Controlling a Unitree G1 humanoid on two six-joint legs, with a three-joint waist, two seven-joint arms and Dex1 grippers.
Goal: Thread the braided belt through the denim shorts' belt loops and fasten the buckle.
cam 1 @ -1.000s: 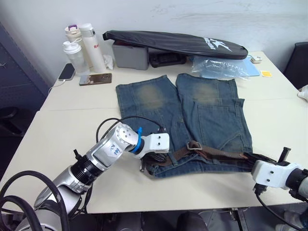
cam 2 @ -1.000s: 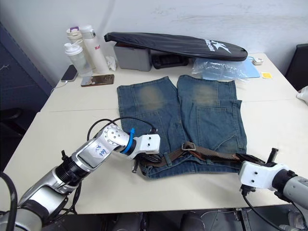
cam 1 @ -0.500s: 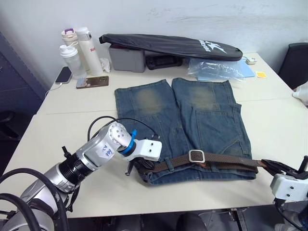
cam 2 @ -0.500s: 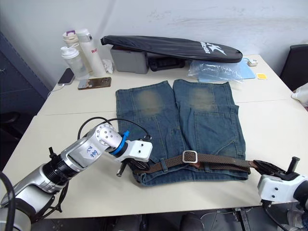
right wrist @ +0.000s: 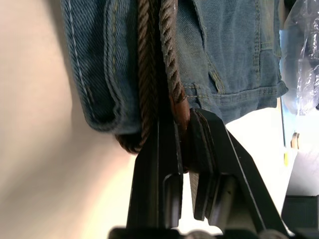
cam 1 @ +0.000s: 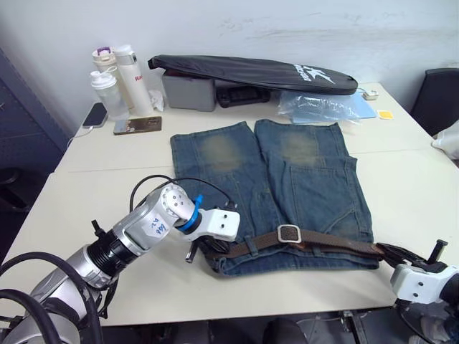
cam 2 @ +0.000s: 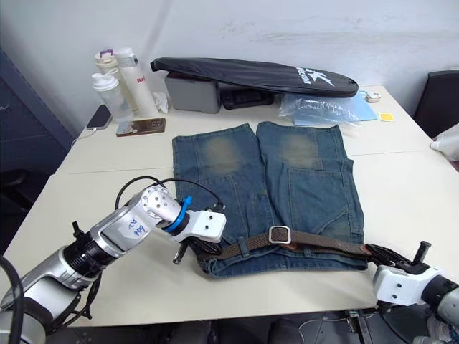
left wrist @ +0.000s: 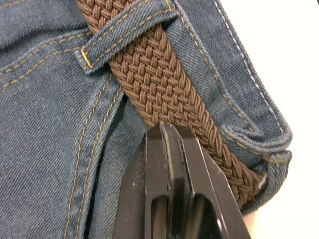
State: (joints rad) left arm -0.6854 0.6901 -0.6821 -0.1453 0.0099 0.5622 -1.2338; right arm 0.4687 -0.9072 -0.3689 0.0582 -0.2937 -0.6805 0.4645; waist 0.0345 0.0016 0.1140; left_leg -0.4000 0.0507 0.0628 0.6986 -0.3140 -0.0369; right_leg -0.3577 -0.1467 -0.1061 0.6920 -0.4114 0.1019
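— Judging by its weave, how did the braided belt look likely to handle?

— As soft and limp, I'd say, grippy on its ribbed surface but apt to sag or twist wherever nothing held it. It lay across the waistband of the denim shorts, which were spread flat on the table with the legs pointing away from the robot. The buckle sat near the middle of the waist and looked to be the one stiff, hard part.

— Where would you have taken hold?

— At the reddish-brown tip, or close beside the buckle; the floppy middle seemed a poor place. The right gripper had its fingers clamped on the belt just past the shorts' right edge. The left gripper showed its fingers pressed together with nothing between them, tip resting on the belt beside a belt loop at the left end of the waist.

— And what couldn't you make out?

— Whether the prong was seated in the weave. The belt's left end was hidden under the left gripper in the head views, and the strap at the right edge blurred together, so I couldn't tell how the layers lay. The loops on the underside of the shorts were out of sight
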